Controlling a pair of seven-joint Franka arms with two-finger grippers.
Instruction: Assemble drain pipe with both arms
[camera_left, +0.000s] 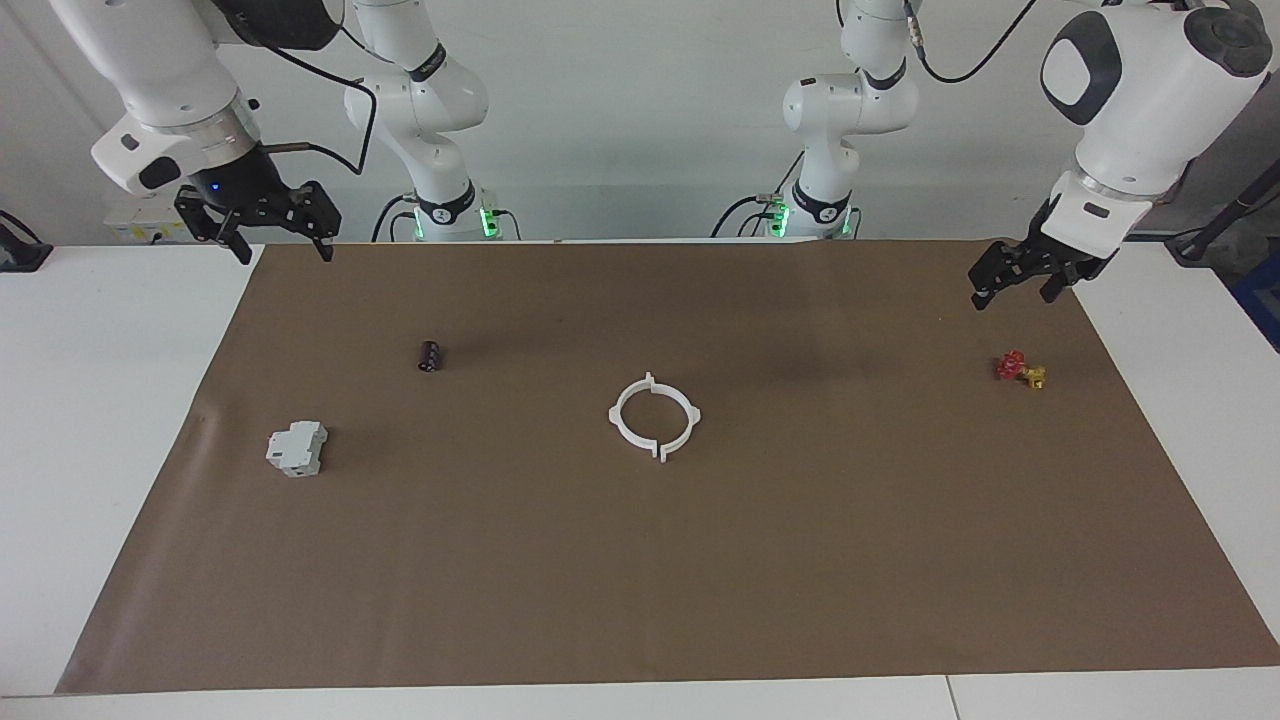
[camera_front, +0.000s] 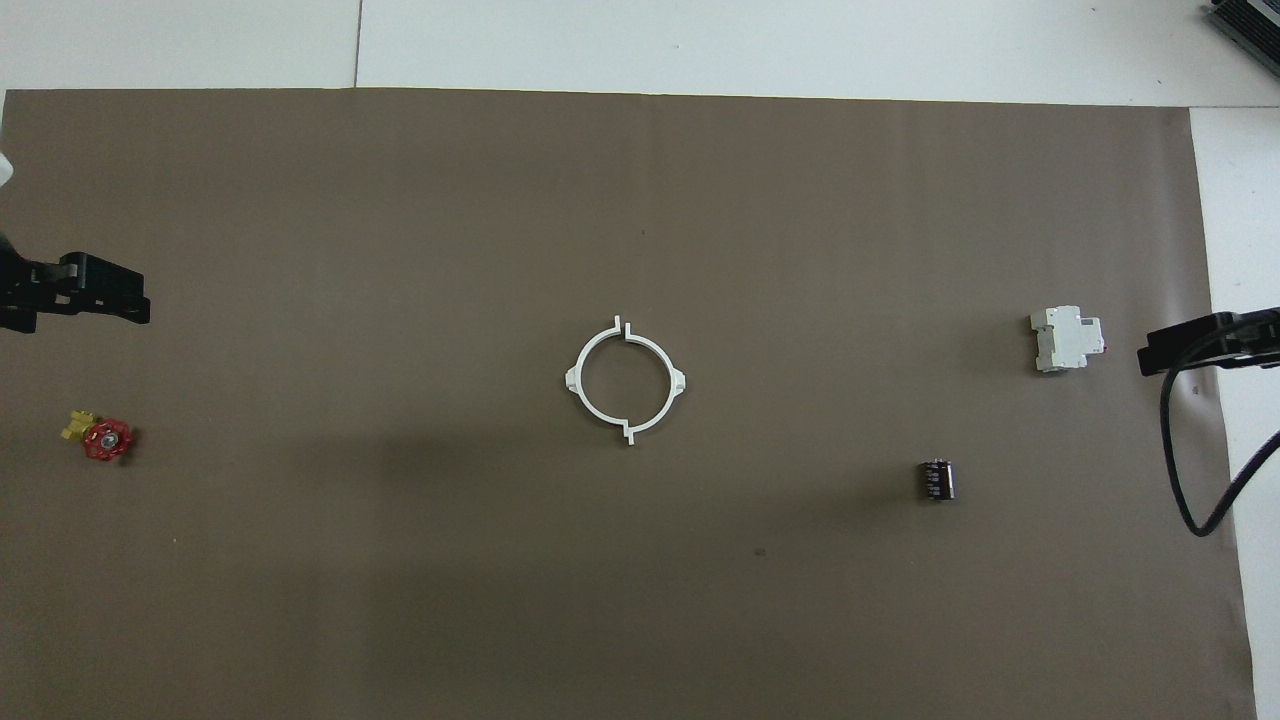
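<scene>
The drain pipe lies on the brown mat in the middle of the table as two thin white arcs set end to end in a ring. One arc (camera_left: 612, 414) (camera_front: 679, 378) is toward the right arm's end, the other (camera_left: 693, 414) (camera_front: 573, 378) toward the left arm's end. Their end tabs meet with a small offset at both seams. My right gripper (camera_left: 283, 240) (camera_front: 1190, 350) hangs open and empty in the air over the mat's edge at its own end. My left gripper (camera_left: 1012, 290) (camera_front: 100, 290) hangs open and empty over the mat's edge at its own end. Both are well away from the ring.
A grey-white boxy block (camera_left: 297, 448) (camera_front: 1068, 338) and a small black cylinder (camera_left: 431, 355) (camera_front: 936, 479) lie toward the right arm's end. A small red and yellow valve (camera_left: 1018, 369) (camera_front: 102, 437) lies toward the left arm's end. The brown mat (camera_left: 640, 580) covers most of the white table.
</scene>
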